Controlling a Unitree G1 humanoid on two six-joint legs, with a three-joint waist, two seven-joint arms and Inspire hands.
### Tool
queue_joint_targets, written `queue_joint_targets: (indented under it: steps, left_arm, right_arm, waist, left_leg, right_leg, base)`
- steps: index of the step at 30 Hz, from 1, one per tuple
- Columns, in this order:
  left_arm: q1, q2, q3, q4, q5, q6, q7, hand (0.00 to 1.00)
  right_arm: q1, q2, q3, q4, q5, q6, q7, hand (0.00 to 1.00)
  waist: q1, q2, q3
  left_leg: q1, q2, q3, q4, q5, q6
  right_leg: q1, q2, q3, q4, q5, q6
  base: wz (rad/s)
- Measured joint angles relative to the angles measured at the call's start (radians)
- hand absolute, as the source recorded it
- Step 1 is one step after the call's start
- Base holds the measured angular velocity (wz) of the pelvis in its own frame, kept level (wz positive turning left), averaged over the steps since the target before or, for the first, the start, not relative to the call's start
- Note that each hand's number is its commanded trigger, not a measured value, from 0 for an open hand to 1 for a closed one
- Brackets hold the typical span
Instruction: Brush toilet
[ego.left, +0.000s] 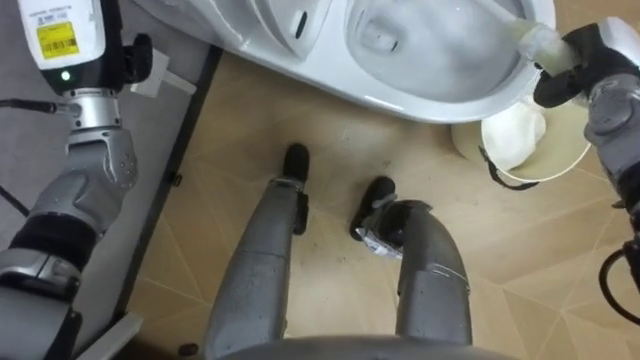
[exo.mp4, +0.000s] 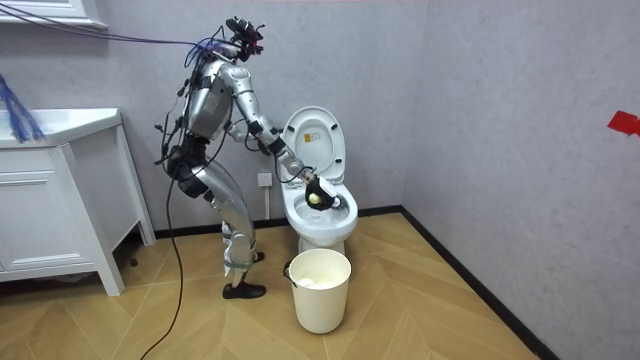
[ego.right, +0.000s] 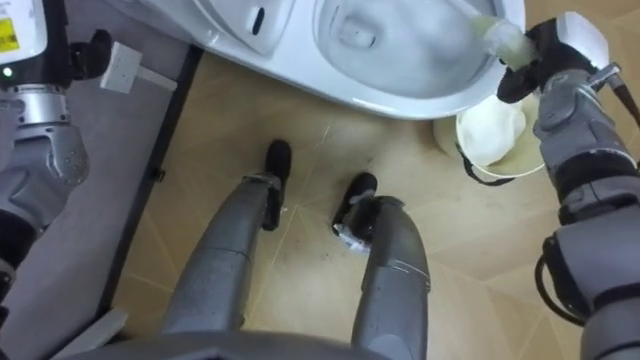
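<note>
Gripping brush (ego.left: 530, 40) at toilet (ego.left: 420, 105) rim, right robot hand (ego.left: 568, 72), bucket (exo.mp4: 320, 300) beside (white).

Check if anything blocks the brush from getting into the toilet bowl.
Nothing visible does. The right hand grips the brush, whose end reaches over the toilet bowl's rim, and the lid is up. The bucket stands on the floor beside the toilet, off the path.
</note>
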Motion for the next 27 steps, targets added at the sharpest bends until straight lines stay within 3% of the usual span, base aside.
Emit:
queue_joint_targets:
  steps: [3, 5, 9, 12, 19, 25, 27]
  left_arm:
    - [-0.005, -0.005, -0.01, -0.001, 0.019, 0.02, -0.033, 0.0]
    - [-0.007, -0.005, -0.03, -0.001, 0.017, 0.031, -0.063, 0.0]
    - [0.005, -0.008, -0.054, 0.0, 0.018, 0.045, -0.12, 0.0]
    - [0.038, -0.005, -0.049, -0.012, 0.004, 0.046, -0.135, 0.0]
    - [0.084, -0.002, -0.039, -0.037, -0.045, 0.051, -0.124, 0.0]
    - [0.083, -0.003, -0.053, -0.037, -0.043, 0.047, -0.122, 0.0]
    - [0.068, -0.003, -0.074, -0.034, -0.046, 0.043, -0.121, 0.0]
  right_arm:
    - [0.055, 0.004, 0.015, -0.075, -0.123, 0.008, 0.0, 1.0]
    - [0.078, 0.007, 0.051, -0.113, -0.211, 0.018, 0.015, 1.0]
    - [0.153, 0.007, 0.084, -0.216, -0.365, 0.087, 0.061, 1.0]
    - [0.227, 0.004, 0.085, -0.313, -0.413, 0.12, 0.067, 1.0]
    - [0.339, 0.008, 0.085, -0.44, -0.431, 0.18, 0.089, 1.0]
    - [0.255, -0.004, 0.128, -0.195, -0.418, 0.161, 0.092, 1.0]
    - [0.221, -0.024, 0.13, -0.116, -0.389, 0.135, 0.083, 1.0]
  waist:
    - [0.024, 0.012, -0.0033]
    - [0.032, 0.032, -0.0031]
    - [0.055, 0.084, -0.0209]
    - [0.053, 0.108, -0.0343]
    - [0.049, 0.119, -0.0339]
    - [0.073, 0.132, -0.0314]
    - [0.076, 0.135, -0.0308]
  left_leg:
    - [0.017, 0.006, 0.003, 0.003, -0.004, 0.005]
    - [0.034, 0.007, -0.001, -0.001, -0.006, 0.007]
    - [0.05, 0.014, 0.001, -0.007, -0.01, 0.011]
    - [0.053, 0.024, 0.005, -0.013, -0.015, 0.01]
    - [0.06, 0.042, 0.017, -0.035, -0.018, 0.004]
    - [0.071, 0.041, 0.022, -0.039, -0.019, 0.005]
    - [0.07, 0.032, 0.021, -0.043, -0.02, 0.006]
  right_leg:
    - [0.023, 0.004, -0.007, -0.012, 0.003, 0.005]
    - [0.046, 0.009, -0.017, -0.022, 0.003, 0.007]
    - [0.067, 0.022, -0.013, -0.055, 0.017, 0.015]
    - [0.074, 0.036, -0.011, -0.08, 0.027, 0.018]
    - [0.078, 0.054, 0.001, -0.114, 0.037, 0.014]
    - [0.086, 0.052, 0.005, -0.119, 0.037, 0.009]
    - [0.082, 0.039, 0.0, -0.109, 0.031, 0.007]
  base:
    - [-0.09]
    - [0.0]
    - [-0.09]
    - [-0.15]
    - [-0.08]
    - [0.01]
    - [0.14]
